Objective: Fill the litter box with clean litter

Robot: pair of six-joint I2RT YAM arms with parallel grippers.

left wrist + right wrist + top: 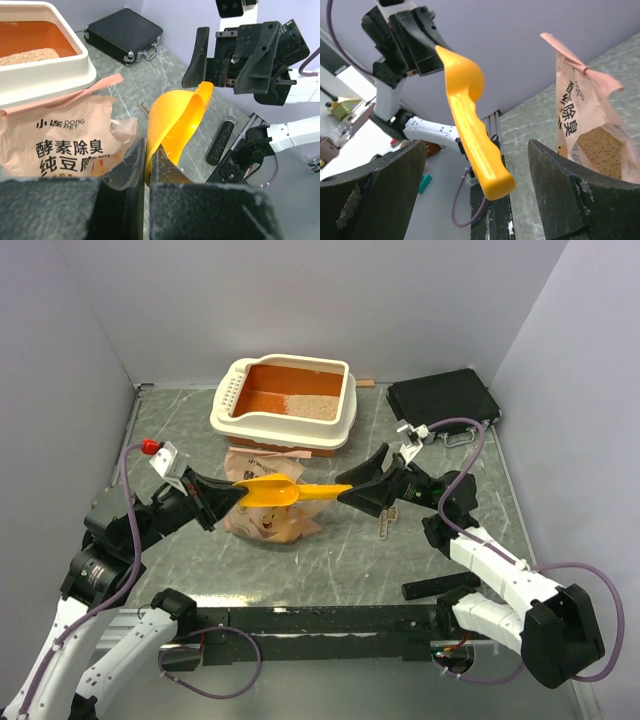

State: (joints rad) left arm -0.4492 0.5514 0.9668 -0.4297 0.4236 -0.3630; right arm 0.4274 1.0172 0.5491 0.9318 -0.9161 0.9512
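Observation:
The litter box (233,400), orange with a cream rim, stands at the back centre; clean litter (312,407) covers its right part. It also shows in the left wrist view (50,77) with litter (30,56). The tan paper bag (268,523) stands open in front of it, with litter inside (600,150). My left gripper (230,496) is shut on the bowl rim of the orange-yellow scoop (177,117) and holds it above the bag. My right gripper (350,488) is open, its fingers on either side of the scoop's handle (475,135) without touching it.
A black flat case (445,398) lies at the back right. A small dark bar (220,142) lies on the table near the right arm's base. Grey walls enclose the table on three sides.

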